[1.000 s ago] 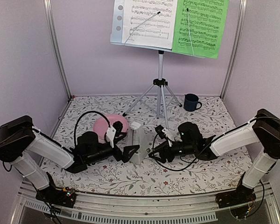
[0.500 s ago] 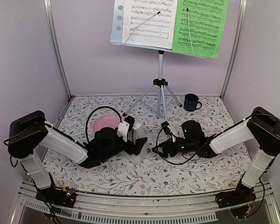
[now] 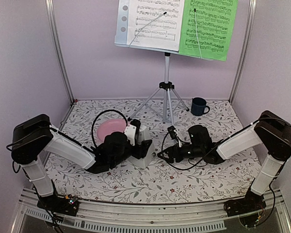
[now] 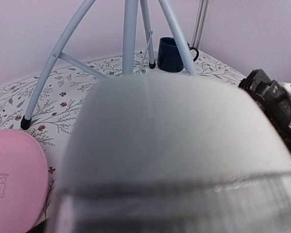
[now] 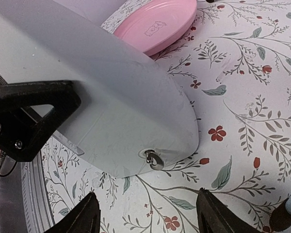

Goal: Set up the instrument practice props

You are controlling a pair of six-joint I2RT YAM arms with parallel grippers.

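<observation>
Plastic, smooth and white, forms the pyramid metronome standing at the middle of the flower-printed tablecloth. My left arm stretches in low from eight o'clock. My left gripper straddles the metronome with one black finger flat on its sloped side, but I cannot tell whether the grip is tight. My right arm reaches in low from four o'clock, and my right gripper is spread wide, holding nothing, just beside the metronome's base. At twelve o'clock the perforated blue-grey music stand on its silver tripod carries the white sheet and green sheet. A glossy pink plate sits at ten o'clock.
</observation>
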